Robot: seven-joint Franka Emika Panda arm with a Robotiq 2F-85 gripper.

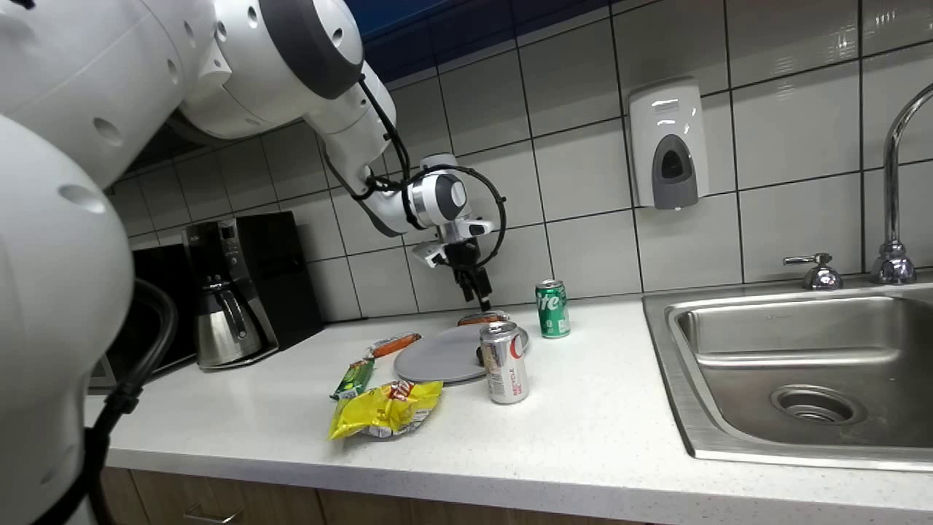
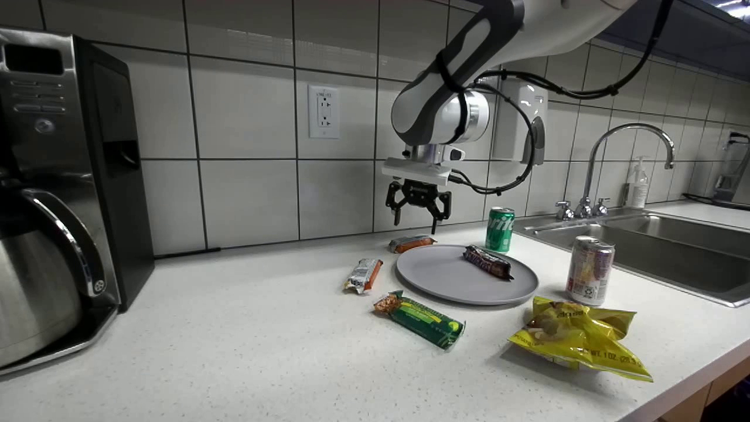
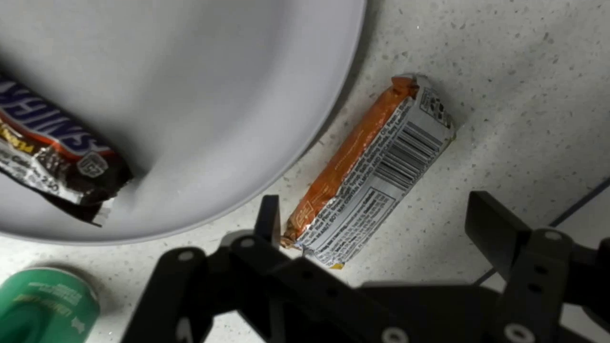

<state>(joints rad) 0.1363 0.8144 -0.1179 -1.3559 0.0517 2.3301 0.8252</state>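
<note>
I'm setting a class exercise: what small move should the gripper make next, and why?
Perhaps turn the open black gripper slightly to square it with the oblong orange-and-silver wrapped bar: in the wrist view, the bar slants between the fingers, one end near one of them.

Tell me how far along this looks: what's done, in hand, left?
Probably done: a Snickers bar lies on the gray plate. In hand: the open gripper hangs above an orange-wrapped bar, holding nothing. Possibly left: that bar, a second orange-wrapped bar and the green-wrapped bar, all off the plate.
</note>
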